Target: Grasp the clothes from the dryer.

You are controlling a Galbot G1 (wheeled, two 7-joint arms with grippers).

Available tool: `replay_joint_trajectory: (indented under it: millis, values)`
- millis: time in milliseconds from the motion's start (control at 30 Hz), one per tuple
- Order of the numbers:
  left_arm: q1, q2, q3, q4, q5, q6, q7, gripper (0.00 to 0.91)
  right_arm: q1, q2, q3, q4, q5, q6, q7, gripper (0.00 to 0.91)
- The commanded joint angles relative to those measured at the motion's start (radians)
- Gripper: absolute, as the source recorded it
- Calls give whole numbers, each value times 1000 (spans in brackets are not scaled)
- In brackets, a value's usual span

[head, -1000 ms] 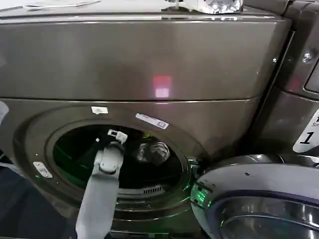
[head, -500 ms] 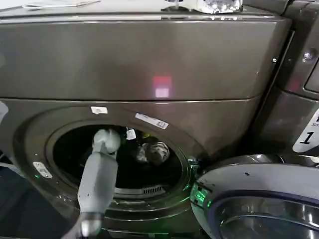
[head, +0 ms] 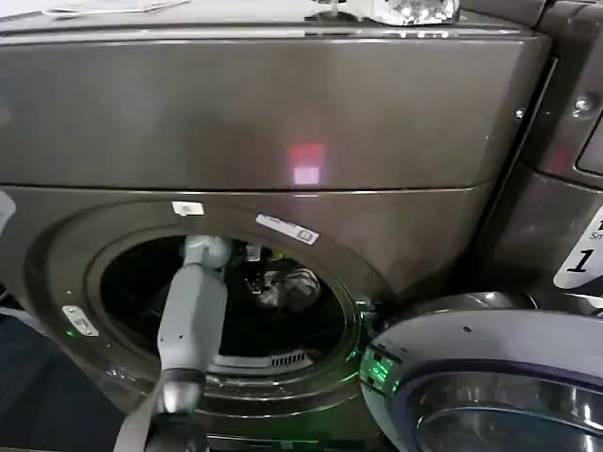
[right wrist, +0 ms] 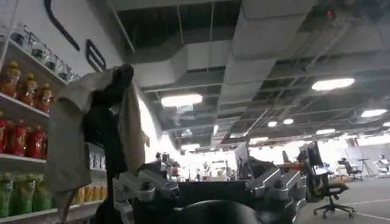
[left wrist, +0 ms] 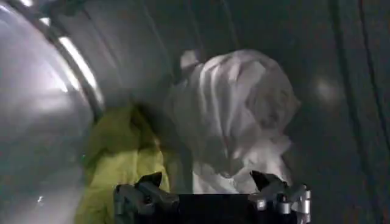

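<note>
Starting at the left of the head view, we are looking at the dryer (head: 264, 122), a bronze-grey front-loader whose round port (head: 226, 301) is facing us, with a small pink-red light (head: 306, 162) glowing on its upper panel. Our left arm (head: 191, 315) is reaching through that port, its long axis running from the lower rim up and inward toward the back of the drum. Just right of the arm's end, deep in the drum, the clothes (head: 287, 287) are lying as a pale bundle. In the left wrist view we are seeing the left hand (left wrist: 210, 182) with its fingers spread apart and nothing between them, sitting just short of the clothes (left wrist: 234, 115); this white crumpled bundle is lying on the bottom of the dark drum, and a yellow-green garment (left wrist: 119, 164) is lying beside it. Farther right in the head view, the open door (head: 490, 377) is hanging beside the port, and a neighbouring machine (head: 565, 188) is standing next to the dryer. In the right wrist view, the right hand (right wrist: 210, 185) is idling away from the dryer, fingers apart and empty, with a beige cloth (right wrist: 67, 152) draped near it.
</note>
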Motion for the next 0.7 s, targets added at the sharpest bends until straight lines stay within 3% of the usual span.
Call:
replay_joint_trajectory:
  millis: [33,700]
  values:
    - [-19,0,6,91,-8,-2,-7,907,3,1,-4,2,-8,2,0,907]
    - [-61,-6,14,318,-47,-41,-221,907,9,7,-23,14,-10,6,0,907]
